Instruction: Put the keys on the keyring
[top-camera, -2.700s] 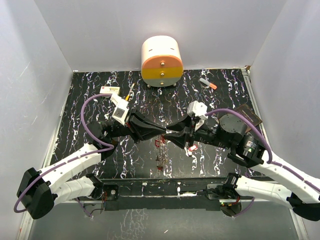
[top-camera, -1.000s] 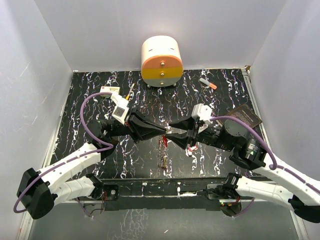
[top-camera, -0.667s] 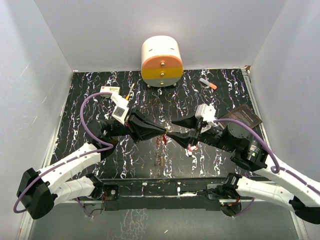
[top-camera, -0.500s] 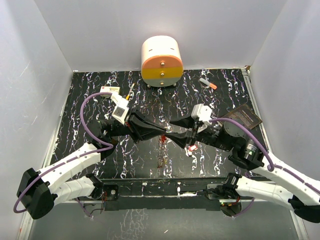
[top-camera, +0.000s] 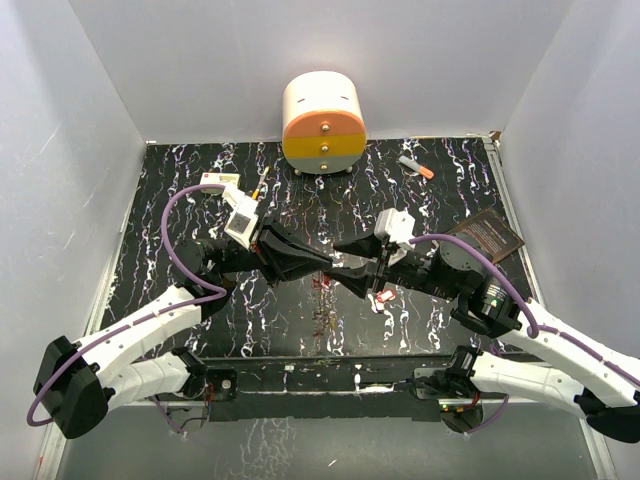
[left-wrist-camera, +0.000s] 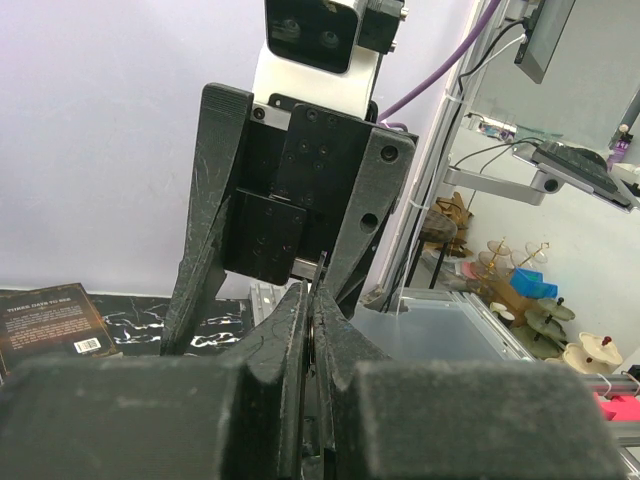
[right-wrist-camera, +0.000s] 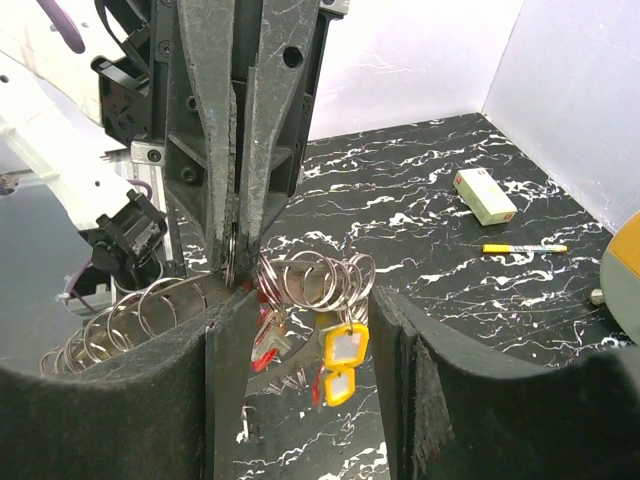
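Note:
My left gripper (top-camera: 326, 263) is shut on a thin silver keyring, seen edge-on between its fingers in the left wrist view (left-wrist-camera: 316, 300) and in the right wrist view (right-wrist-camera: 231, 250). A bunch of linked silver rings (right-wrist-camera: 318, 280) hangs from it, carrying keys with yellow heads (right-wrist-camera: 346, 346) and a red head (right-wrist-camera: 264, 336). In the top view the keys (top-camera: 322, 292) dangle under the two grippers. My right gripper (top-camera: 343, 260) is open, its fingers (right-wrist-camera: 228, 380) standing either side of the hanging bunch without gripping it.
An orange and white drawer unit (top-camera: 323, 123) stands at the back. An orange-tipped marker (top-camera: 416, 167) lies at the back right and a dark book (top-camera: 486, 235) at the right. A white box (top-camera: 219, 181) and a yellow pen (top-camera: 259, 187) lie at the back left.
My right gripper has opened a little wider and shifted slightly left toward the left gripper. The left gripper has stayed in place, still shut on the ring.

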